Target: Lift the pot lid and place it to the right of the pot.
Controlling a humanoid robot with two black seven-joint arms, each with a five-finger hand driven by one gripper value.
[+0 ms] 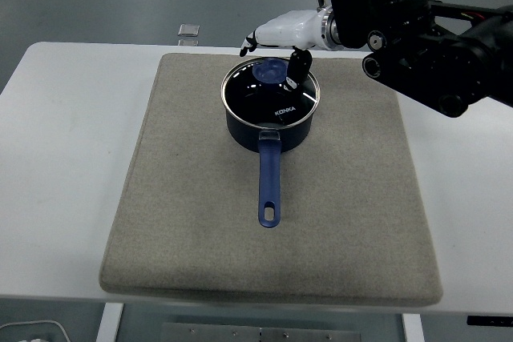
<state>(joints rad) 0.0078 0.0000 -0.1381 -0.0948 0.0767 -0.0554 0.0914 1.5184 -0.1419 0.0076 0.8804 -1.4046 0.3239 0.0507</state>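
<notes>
Reaching in from the right edge, the right hand [276, 38] hangs over the far rim of the pot lid [271, 91]. Its fingers [297, 66] are spread and loosely curved, clamped on nothing: the dark thumb points down just right of the knob [270, 70], while the other fingertips show beyond the lid's far-left edge. Whether the thumb touches the glass cannot be determined.

The lid sits closed on the pot [268, 128], with its blue knob toward the far side. The dark blue pot stands on the far centre of a grey mat [200, 222], its blue handle [270, 183] pointing toward the near edge.

The mat lies flat on the white table [64, 166]. A small pale object [189, 31] rests at the table's far edge, well apart from the pot.
</notes>
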